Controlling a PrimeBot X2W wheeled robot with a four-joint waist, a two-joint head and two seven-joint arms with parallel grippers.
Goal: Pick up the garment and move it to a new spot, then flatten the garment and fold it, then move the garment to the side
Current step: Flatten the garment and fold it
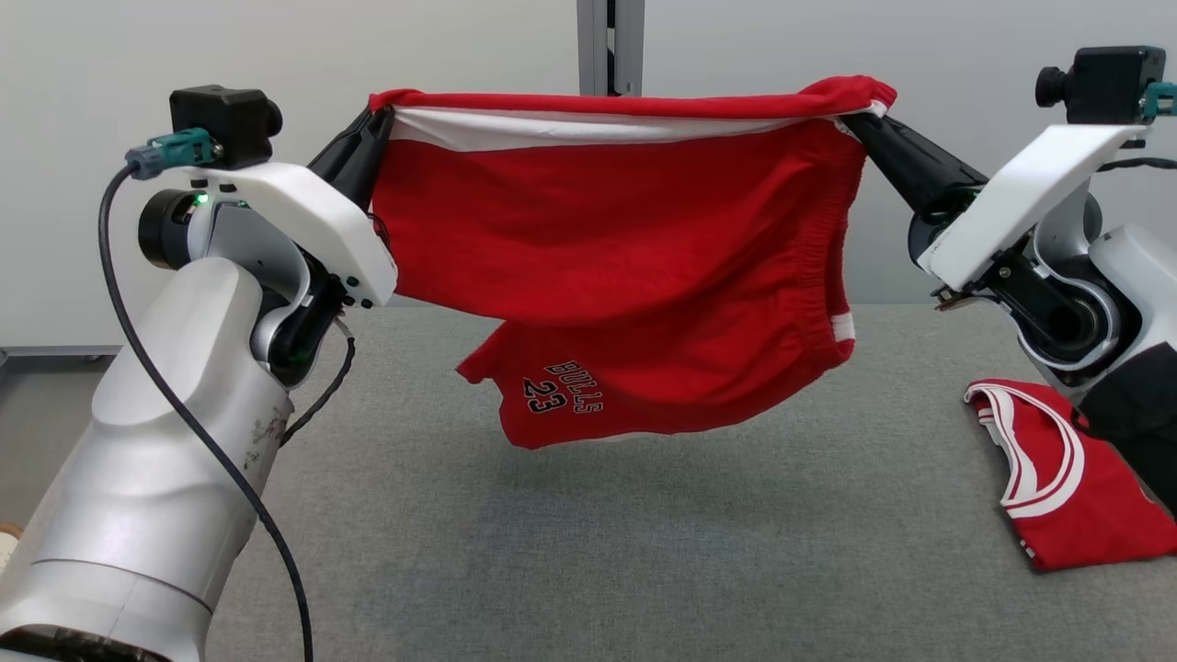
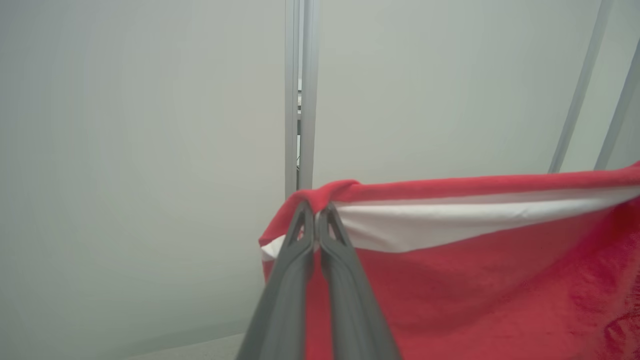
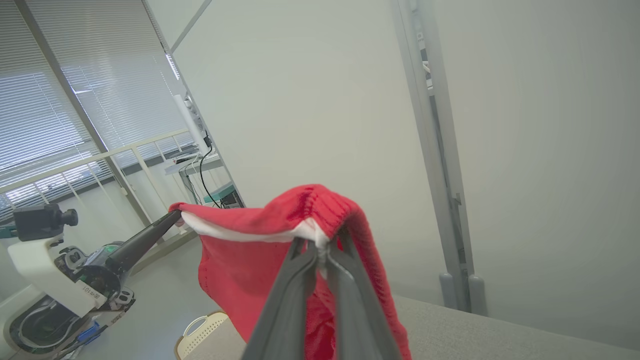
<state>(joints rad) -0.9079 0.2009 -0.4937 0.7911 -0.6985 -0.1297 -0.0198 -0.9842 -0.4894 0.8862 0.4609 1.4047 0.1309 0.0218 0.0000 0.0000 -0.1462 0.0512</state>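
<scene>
The garment (image 1: 607, 248) is a pair of red shorts with a white band and "BULLS 23" printed on one leg. It hangs stretched in the air above the grey table (image 1: 588, 552), with its lowest leg well above the surface. My left gripper (image 1: 379, 118) is shut on its upper left corner, and my right gripper (image 1: 851, 115) is shut on its upper right corner. The left wrist view has the closed left gripper (image 2: 316, 209) pinching the red hem of the garment (image 2: 475, 270). In the right wrist view my right gripper (image 3: 321, 246) pinches the ribbed edge of the garment (image 3: 240, 260).
A folded red jersey (image 1: 1057, 478) with white trim lies at the table's right edge, below my right arm. A pale wall with a grey post (image 1: 609, 46) stands behind the table. A cream basket (image 3: 202, 327) sits on the floor beside the table.
</scene>
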